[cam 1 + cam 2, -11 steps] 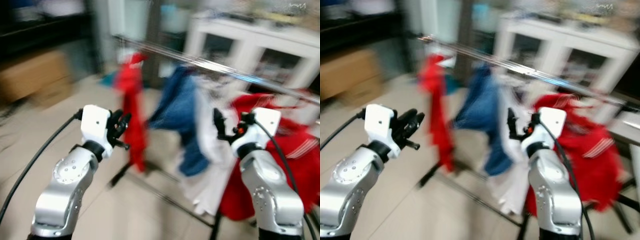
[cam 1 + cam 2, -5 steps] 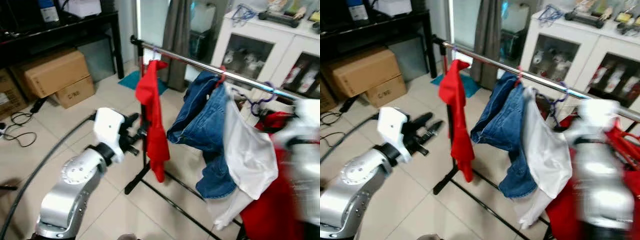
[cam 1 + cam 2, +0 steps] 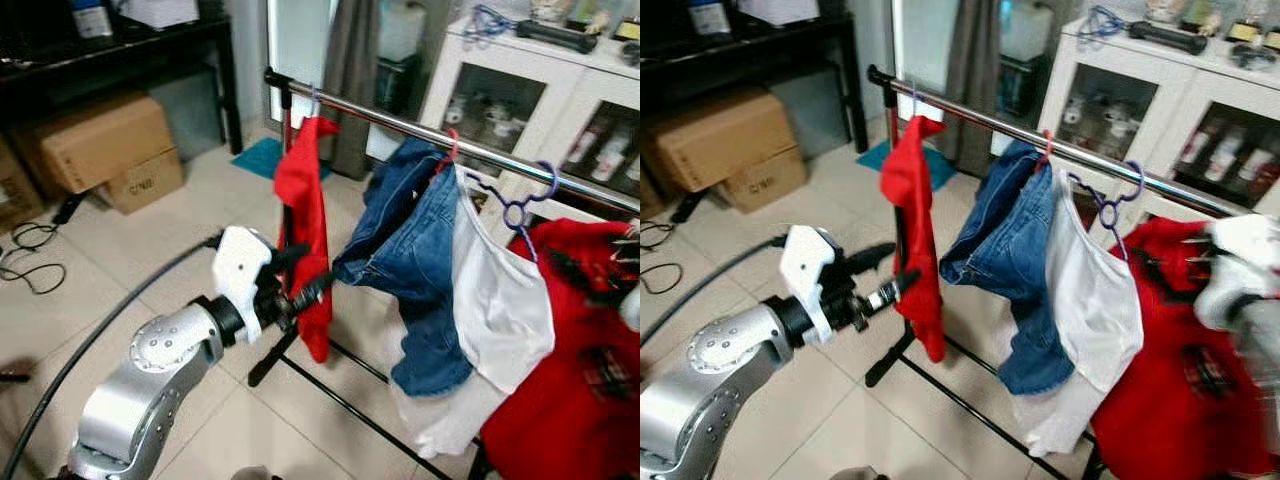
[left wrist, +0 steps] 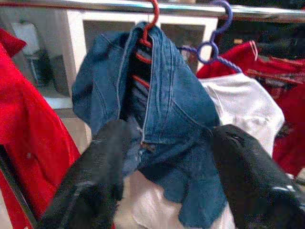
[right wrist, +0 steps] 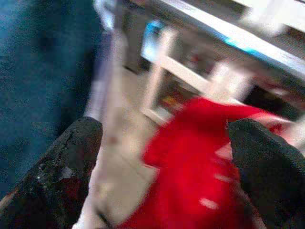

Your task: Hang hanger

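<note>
1. The right gripper (image 5: pixel 162 157) is blurring at the far right edge of the eye views, cut off there; in its wrist view the two black fingers (image 5: pixel 62 167) are standing wide apart with nothing between them, a smeared red garment (image 5: pixel 200 157) lying beyond.
2. The left gripper (image 3: pixel 300 275) is beside the red shirt (image 3: pixel 305 215) at the left end of the rail (image 3: pixel 400 125), pointing toward the jeans; its fingers are spread and gripping nothing. Whether they are touching the shirt is hard to tell.
3. The hangers are all sitting on the rail: a red hanger (image 4: pixel 151 19) carrying the jeans (image 3: pixel 415 250), and a purple hanger (image 3: pixel 520 205) to its right carrying the white shirt (image 3: pixel 495 300).
4. The red clothes (image 3: pixel 560 390) at the far right are running out of view, and their hanger is hidden.
5. The white cabinet (image 3: pixel 1120 100) behind the rail is holding bottles and small items behind glass, too blurred to name.
6. Cardboard boxes (image 3: pixel 100 150) are sitting closed under the black table (image 3: pixel 110 50) at the far left.
</note>
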Controlling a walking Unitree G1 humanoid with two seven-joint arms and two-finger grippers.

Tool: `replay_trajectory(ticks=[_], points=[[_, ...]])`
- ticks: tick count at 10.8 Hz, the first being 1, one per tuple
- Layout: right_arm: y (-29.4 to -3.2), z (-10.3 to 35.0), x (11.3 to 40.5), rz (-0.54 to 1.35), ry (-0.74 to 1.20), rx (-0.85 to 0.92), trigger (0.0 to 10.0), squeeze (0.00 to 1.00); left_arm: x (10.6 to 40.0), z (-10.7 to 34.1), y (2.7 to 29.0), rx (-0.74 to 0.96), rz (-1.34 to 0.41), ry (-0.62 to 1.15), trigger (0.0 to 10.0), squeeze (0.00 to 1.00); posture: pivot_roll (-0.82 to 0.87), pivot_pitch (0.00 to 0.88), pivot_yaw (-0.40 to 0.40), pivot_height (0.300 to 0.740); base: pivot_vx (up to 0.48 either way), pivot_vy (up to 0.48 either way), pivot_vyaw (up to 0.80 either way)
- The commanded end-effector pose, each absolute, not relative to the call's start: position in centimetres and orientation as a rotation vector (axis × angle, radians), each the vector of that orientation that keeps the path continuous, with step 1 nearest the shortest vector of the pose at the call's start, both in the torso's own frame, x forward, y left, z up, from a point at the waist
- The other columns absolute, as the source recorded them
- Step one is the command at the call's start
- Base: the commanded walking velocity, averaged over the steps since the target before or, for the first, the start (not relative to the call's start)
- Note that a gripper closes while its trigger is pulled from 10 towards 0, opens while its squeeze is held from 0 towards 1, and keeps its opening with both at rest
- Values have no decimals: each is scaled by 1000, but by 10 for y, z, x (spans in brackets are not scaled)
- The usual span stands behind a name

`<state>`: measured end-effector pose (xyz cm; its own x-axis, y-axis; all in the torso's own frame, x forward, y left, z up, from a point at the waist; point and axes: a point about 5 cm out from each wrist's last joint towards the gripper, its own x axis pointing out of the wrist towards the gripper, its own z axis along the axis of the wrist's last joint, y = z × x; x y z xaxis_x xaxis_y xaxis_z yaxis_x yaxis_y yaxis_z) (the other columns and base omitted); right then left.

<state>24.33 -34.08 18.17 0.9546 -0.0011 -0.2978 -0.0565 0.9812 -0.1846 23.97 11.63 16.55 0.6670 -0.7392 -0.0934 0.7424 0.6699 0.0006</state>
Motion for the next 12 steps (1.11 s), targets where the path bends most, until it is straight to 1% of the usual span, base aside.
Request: replay_trajectory(ticks=[1,3,4,5,6,8,10,11,12], points=[[-368,182,231,-51,371,-183,10000,1000,237,163,113,47,-863,110,10000,0,104,24,-46,740,0,0,0],[-385,177,216,-61,447,-162,10000,1000,237,159,112,60,-869,140,10000,0,99,25,-43,740,0,0,0],[-397,175,203,-76,498,-158,10000,1000,235,157,111,59,-889,152,10000,0,89,28,-38,740,0,0,0],[-404,176,198,-102,514,-155,10000,1000,234,157,110,55,-899,161,10000,0,85,28,-37,740,0,0,0],[-418,181,192,-151,517,-168,10000,1000,233,156,108,50,-918,168,10000,0,78,30,-35,740,0,0,0],[-423,191,198,-200,419,-131,10000,1000,232,157,105,39,-949,161,10000,0,75,29,-36,740,0,0,0],[-419,189,204,-165,416,-129,10000,1000,231,159,104,34,-972,155,10000,0,78,28,-39,740,0,0,0],[-413,180,216,-150,411,-107,10000,1000,231,159,103,27,-991,155,10000,0,76,28,-32,740,0,0,0],[-405,169,232,-136,401,-85,10000,0,231,160,101,31,-1017,154,10000,0,81,26,-26,740,0,0,0]])
